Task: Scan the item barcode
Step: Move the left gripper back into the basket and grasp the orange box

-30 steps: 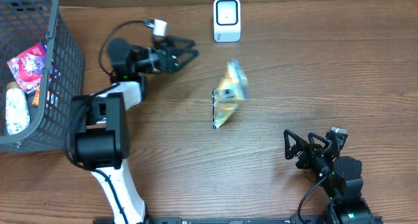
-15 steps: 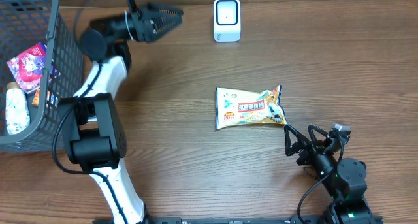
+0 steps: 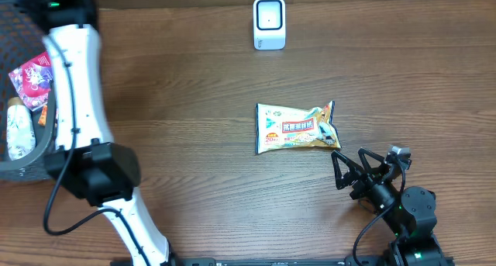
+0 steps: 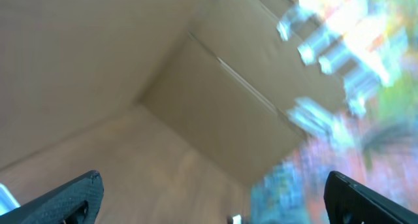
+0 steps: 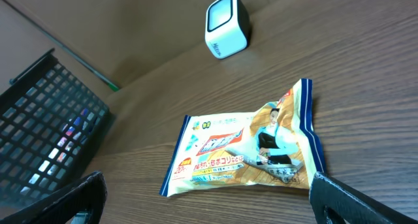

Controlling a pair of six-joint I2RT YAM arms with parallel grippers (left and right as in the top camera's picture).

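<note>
Both jaws of the right gripper [image 3: 338,171] stand spread and empty, low over the table [image 3: 194,103] and just short of the packet of wipes. The packet lies flat, printed face up, between this gripper and the scanner [image 3: 269,22], well apart from the scanner.

The packet is a flat pillow of glossy plastic film with crimped, saw-toothed ends and a slightly puffed middle. No barcode shows on the upper face, so it probably sits underneath. That is the main risk: lifted and presented as it lies, the wrong side would face the scanner. Thin, slick film lying flat on wood gives little to pinch, so the fingers could skid over it or push it away. A hard squeeze could also wrinkle the film across the code.

The table is smooth brown wood grain. The scanner is a small, rounded white box, standing upright at the far edge. A dark mesh basket [image 5: 46,119] stands off to the side.

The left gripper [image 4: 213,185] is raised high and spread wide, holding nothing. Its view is blurred, seemingly showing a cardboard wall [image 4: 130,54].
</note>
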